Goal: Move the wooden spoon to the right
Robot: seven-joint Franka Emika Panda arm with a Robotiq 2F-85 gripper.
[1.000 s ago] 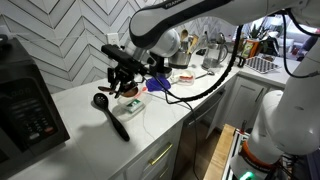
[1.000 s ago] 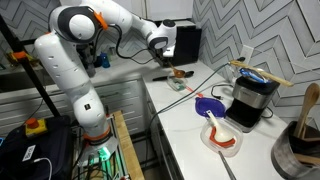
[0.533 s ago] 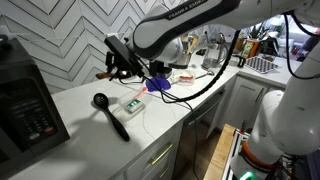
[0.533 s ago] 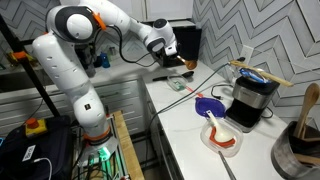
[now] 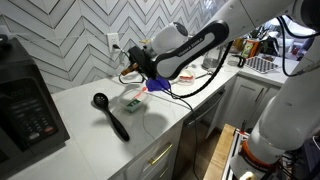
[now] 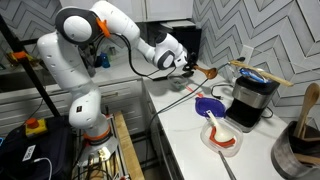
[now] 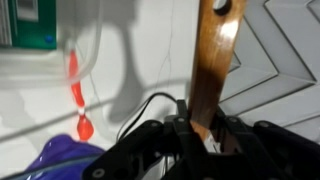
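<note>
My gripper (image 5: 135,64) is shut on the wooden spoon (image 6: 207,71) and holds it in the air above the white counter (image 5: 85,130). In the wrist view the reddish-brown handle (image 7: 214,70) runs straight up from between the jaws (image 7: 205,135), with a hole near its end. The larger black spoon (image 5: 109,113) lies on the counter below and left of the gripper. The small white-and-green rectangular object (image 5: 131,103) lies next to it and also shows in the wrist view (image 7: 30,22).
A black appliance (image 5: 25,100) stands at the counter's left end. A purple object (image 5: 158,86) and cables lie under the arm. A coffee maker (image 6: 250,100) and a plate with a red utensil (image 6: 222,136) stand farther along. A herringbone tiled wall is behind.
The gripper has carried the wooden spoon through the air rightwards, away from the black spoon and the white-and-green object.
</note>
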